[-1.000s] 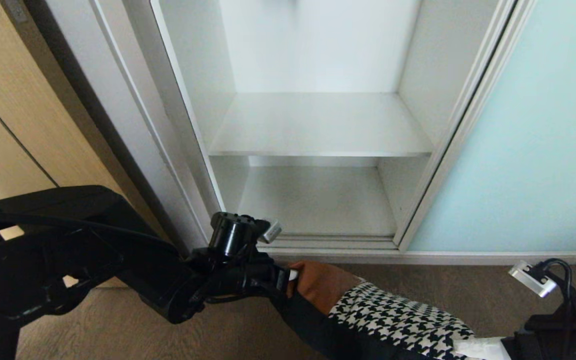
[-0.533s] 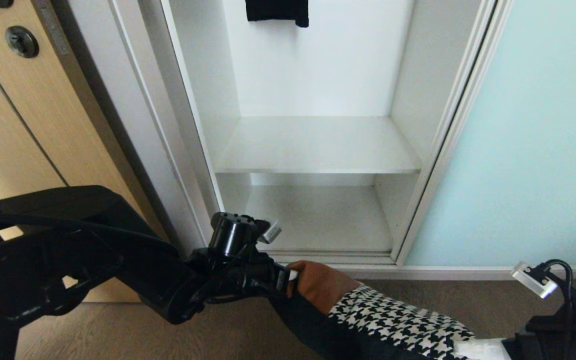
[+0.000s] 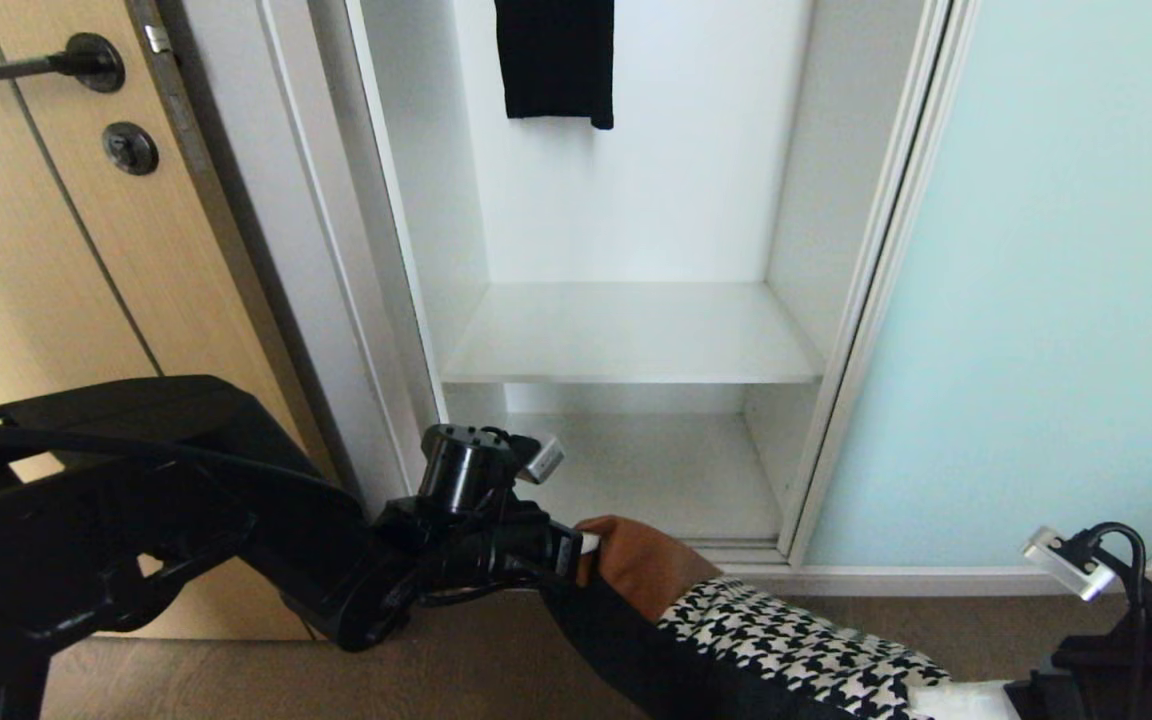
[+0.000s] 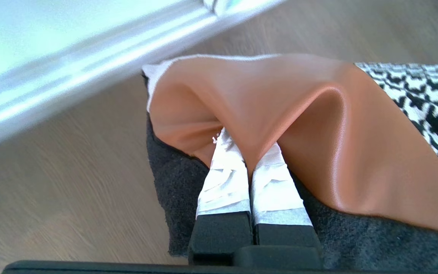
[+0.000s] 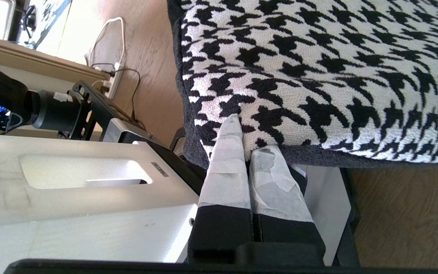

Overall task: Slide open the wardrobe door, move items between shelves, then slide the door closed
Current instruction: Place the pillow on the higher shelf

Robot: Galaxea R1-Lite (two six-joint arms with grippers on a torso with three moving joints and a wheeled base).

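The wardrobe stands open, with its frosted blue-green sliding door (image 3: 1056, 300) pushed to the right. Inside, two bare white shelves show, an upper one (image 3: 626, 335) and a lower one (image 3: 656, 475). The bag (image 3: 786, 630) hangs in front of the opening, above the floor. My left gripper (image 3: 586, 545) is shut on a fold of its tan leather end (image 4: 280, 99), its taped fingers (image 4: 222, 175) pinching the fold. At the head view's bottom right edge my right gripper (image 5: 243, 140) is shut on the edge of the houndstooth part (image 5: 318, 76).
A black garment (image 3: 556, 60) hangs at the top of the wardrobe. A light wood door with a dark lever handle (image 3: 26, 68) stands to the left. Below is wood floor (image 3: 236, 670). My white base (image 5: 70, 182) and floor cables (image 5: 112, 76) show in the right wrist view.
The whole head view has shifted downward, so the camera has tilted up; the black garment and door handle have come into sight. Both grippers keep their hold on the bag.
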